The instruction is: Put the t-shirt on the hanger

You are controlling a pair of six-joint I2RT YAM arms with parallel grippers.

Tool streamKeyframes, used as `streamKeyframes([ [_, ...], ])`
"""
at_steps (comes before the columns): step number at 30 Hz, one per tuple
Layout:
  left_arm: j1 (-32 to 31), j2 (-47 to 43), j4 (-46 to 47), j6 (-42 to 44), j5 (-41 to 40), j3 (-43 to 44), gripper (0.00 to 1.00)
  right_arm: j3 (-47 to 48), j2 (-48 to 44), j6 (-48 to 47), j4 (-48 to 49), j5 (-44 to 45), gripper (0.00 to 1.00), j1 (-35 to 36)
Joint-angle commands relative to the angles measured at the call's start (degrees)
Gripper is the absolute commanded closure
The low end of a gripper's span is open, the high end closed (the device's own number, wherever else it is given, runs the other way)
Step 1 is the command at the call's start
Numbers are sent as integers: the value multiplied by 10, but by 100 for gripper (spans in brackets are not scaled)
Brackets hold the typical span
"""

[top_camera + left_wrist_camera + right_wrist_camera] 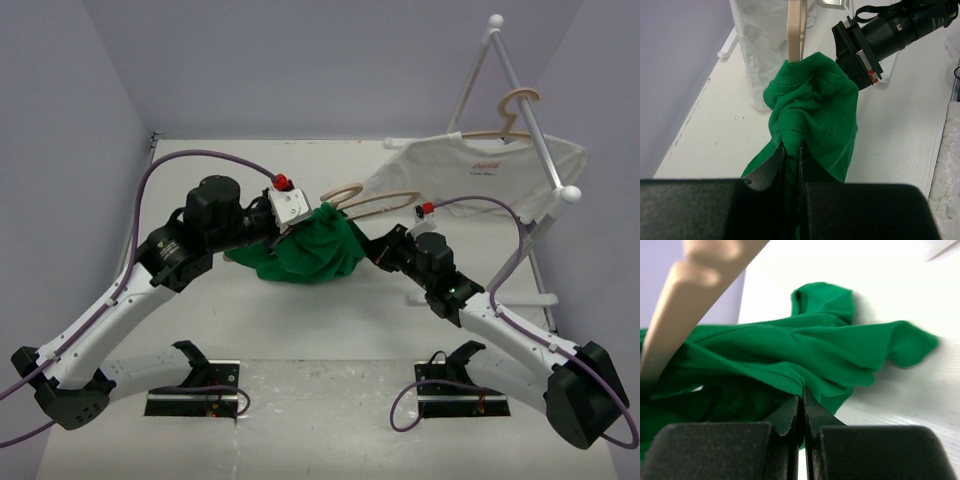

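On the left, our left gripper (pixel 303 226) was clenched on a bunched handful of the green t-shirt (pixel 318 255), its fingers (pixel 771 165) pressed together with cloth wedged between them. The green t-shirt was held up, bunched, above the middle of the table (pixel 300 330), between the two arms. It was gathered around one arm of the wooden hanger (pixel 385 203), whose hook and other arm poked out on the far side. To the right, our right gripper (pixel 380 250) was clamped onto the ribbed hem, with a thin fold caught at its tips. We judged the cloth light, soft and limp. It would sag and bunch, so the hem and collar edge offered the surest hold, while the stiff hanger might slip free. At the far right, a white t-shirt (pixel 480 170) hung on a rack (pixel 520 90).
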Motion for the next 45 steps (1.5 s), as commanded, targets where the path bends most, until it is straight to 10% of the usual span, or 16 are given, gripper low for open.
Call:
streamKeyframes([
  [1,2,-45,27,-21,-6,25,100,62,-31,-48,-78,100,100,-36],
  [16,1,-109,-6,-15,-63,13,100,282,-50,-164,-246,41,100,-193],
  [29,2,-1,19,-59,-44,54,100,435,-21,-252,-378,-71,100,-141],
  [45,2,-17,104,-100,32,-9,100,602,81,-342,-483,67,100,-38],
])
